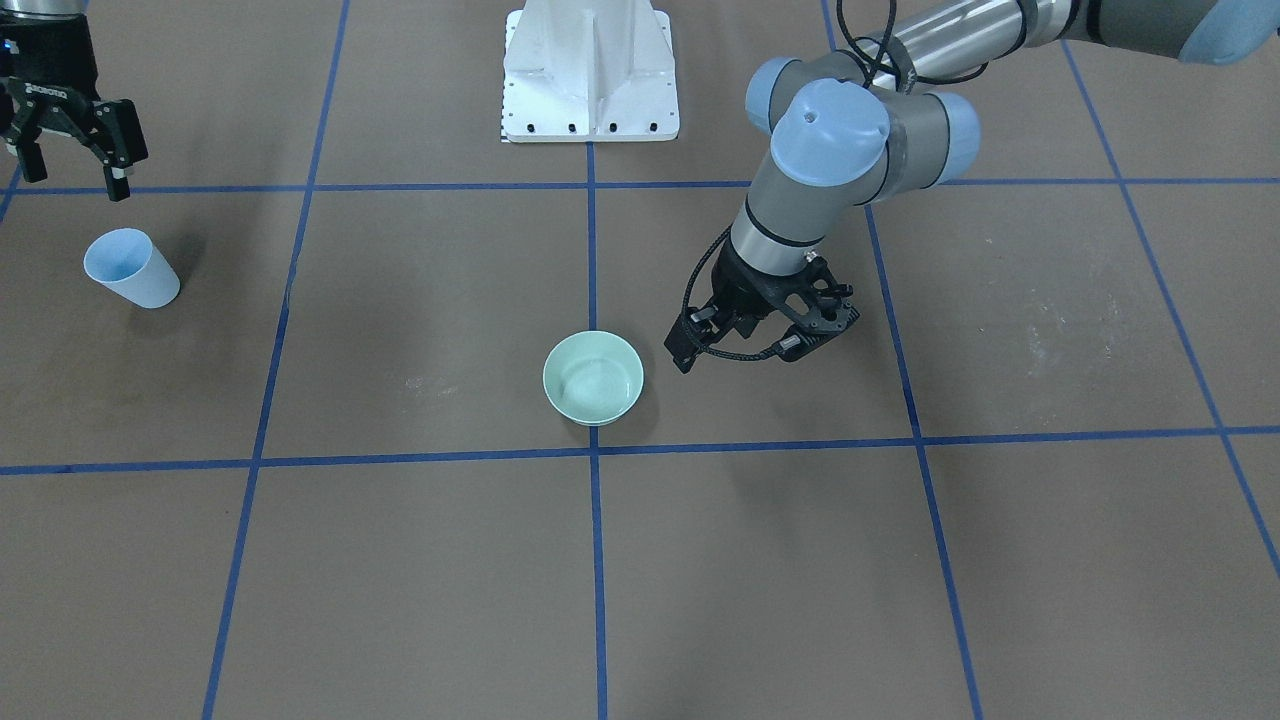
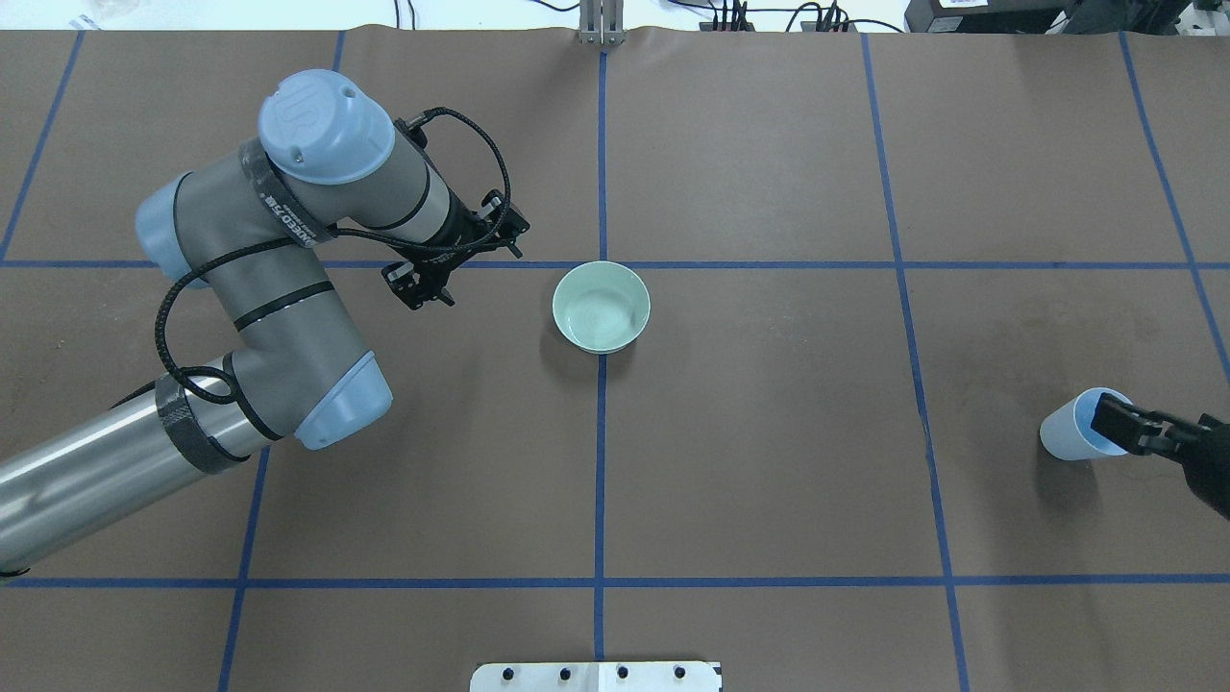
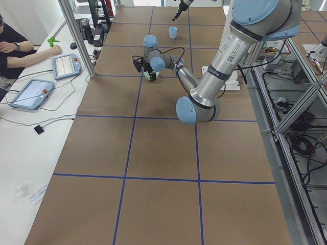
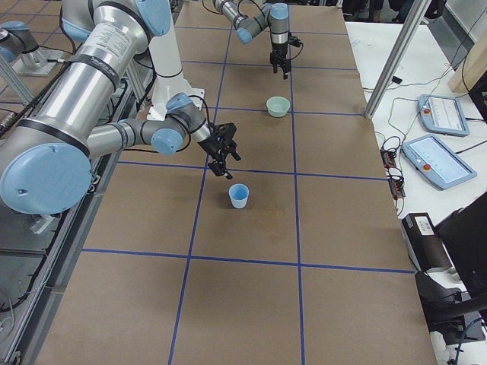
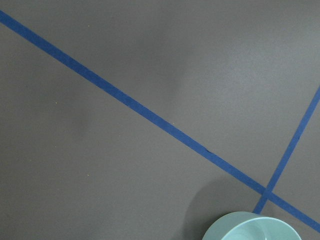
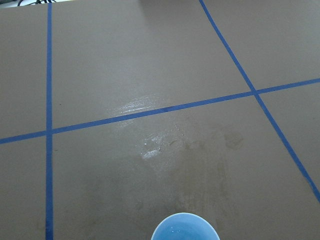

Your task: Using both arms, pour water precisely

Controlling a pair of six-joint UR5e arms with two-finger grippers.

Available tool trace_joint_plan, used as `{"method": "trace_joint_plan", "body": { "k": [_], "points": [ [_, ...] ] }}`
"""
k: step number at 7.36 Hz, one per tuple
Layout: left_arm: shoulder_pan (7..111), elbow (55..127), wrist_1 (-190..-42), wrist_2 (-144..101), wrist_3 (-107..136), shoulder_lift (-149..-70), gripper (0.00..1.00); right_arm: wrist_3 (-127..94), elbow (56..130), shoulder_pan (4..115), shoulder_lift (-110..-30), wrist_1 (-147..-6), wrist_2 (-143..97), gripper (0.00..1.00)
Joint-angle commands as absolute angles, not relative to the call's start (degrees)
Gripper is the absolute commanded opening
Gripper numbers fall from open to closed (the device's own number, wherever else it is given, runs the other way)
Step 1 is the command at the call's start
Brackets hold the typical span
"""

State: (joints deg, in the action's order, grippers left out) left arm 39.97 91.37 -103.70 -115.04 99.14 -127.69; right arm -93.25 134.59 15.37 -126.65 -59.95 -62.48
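bowl: pale green, upright, mid-worktop, sitting on a blue tape line just by a crossing.
water: in the bowl, seen only as faint rings and glints on the bottom. depth cannot be told.
left gripper: low, just beside the bowl on the robot's left, apart from the rim, nothing held. jaws: wide open. left wrist view gives only tape, brown surface and a slice of bowl rim.
cup: light blue, upright, well apart from the bowl on the robot's right. small glint at its bottom in the right wrist view; water or not, cannot tell.
right gripper: hangs above the cup, over the side away from the bowl, clear of the rim. jaws spread wide, empty.
stains: pale, shiny patch on the worktop near the cup.
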Motion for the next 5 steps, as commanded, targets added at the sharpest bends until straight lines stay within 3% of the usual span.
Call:
{"method": "trace_joint_plan", "body": {
  "k": [1,2,5],
  "points": [
    [39.8,91.4,-104.0,-115.0,99.1,-126.9,1.00,-106.9,133.8,2.5,-127.8,-70.5,-51.6,1.00],
    [39.6,91.3,-104.0,-115.0,99.1,-126.8,1.00,-111.6,133.6,-1.5,-127.7,-74.6,-49.0,0.99],
    [39.6,91.4,-104.2,-115.0,99.1,-126.1,1.00,-116.4,124.0,-3.8,-122.9,-75.5,-43.5,0.98]
  ]
}}
